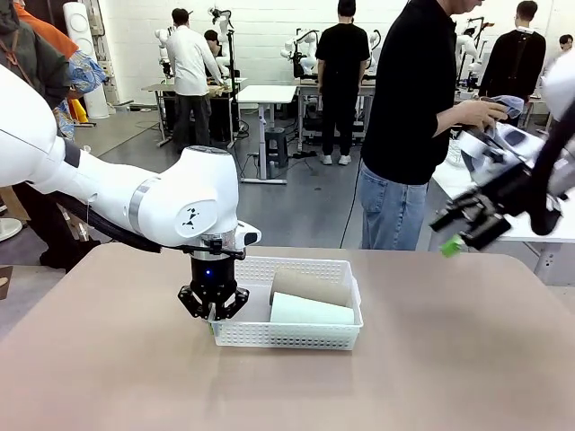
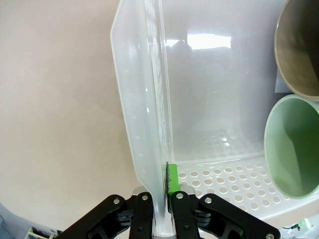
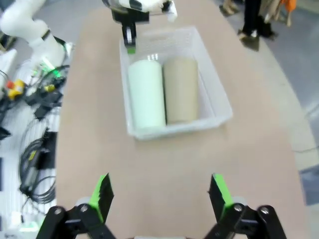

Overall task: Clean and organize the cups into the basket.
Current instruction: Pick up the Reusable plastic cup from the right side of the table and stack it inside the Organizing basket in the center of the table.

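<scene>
The basket is set on the table, near its middle. Two cups are laid on their sides in it, side by side and touching: the tan cup by the far wall, the mint cup by the near wall. The left gripper is pointed down at the basket's left end, and its jaws are clamped on that end wall. The right gripper is held in the air over the table's right side, jaws spread wide, with nothing between them. A person is seen beyond the far edge
</scene>
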Controlling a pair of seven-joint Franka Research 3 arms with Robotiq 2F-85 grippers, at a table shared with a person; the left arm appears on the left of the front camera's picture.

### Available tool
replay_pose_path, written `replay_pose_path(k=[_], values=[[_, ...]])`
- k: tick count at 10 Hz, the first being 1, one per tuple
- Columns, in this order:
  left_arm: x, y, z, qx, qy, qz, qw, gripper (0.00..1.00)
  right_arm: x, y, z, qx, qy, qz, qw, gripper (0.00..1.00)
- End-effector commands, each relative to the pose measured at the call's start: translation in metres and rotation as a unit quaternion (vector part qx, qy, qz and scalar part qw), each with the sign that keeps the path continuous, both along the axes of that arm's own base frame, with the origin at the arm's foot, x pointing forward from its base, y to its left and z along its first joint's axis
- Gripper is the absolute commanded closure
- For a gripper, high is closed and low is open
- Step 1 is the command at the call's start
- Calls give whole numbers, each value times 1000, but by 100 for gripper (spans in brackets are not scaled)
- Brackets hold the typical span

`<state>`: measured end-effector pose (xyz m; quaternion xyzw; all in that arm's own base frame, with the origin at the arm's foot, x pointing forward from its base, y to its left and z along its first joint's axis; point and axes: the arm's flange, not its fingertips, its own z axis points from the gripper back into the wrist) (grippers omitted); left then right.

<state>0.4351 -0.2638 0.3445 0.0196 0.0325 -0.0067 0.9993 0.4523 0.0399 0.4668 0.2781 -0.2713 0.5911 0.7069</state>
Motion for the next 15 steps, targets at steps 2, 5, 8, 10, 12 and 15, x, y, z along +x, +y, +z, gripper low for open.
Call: replay_pose_path(k=[2,5,8,10,12,15], values=[[-1,0,-2,3,1,-3,1000,100,-2,-72,-28,70,12,-21,997,0],[-1,0,-2,3,1,-3,1000,100,-21,-125,-27,122,-53,-26,991,0],[-1,0,-2,3,1,-3,1000,100,-27,-147,-36,136,-61,-53,987,0],[-1,0,-2,3,1,-3,1000,100,-26,-144,-26,117,-49,-48,991,0],[-1,0,-2,3,1,-3,1000,100,-26,-144,-26,117,-49,-48,991,0],[-1,0,-2,3,1,-3,1000,100,-26,-144,-26,117,-49,-48,991,0]])
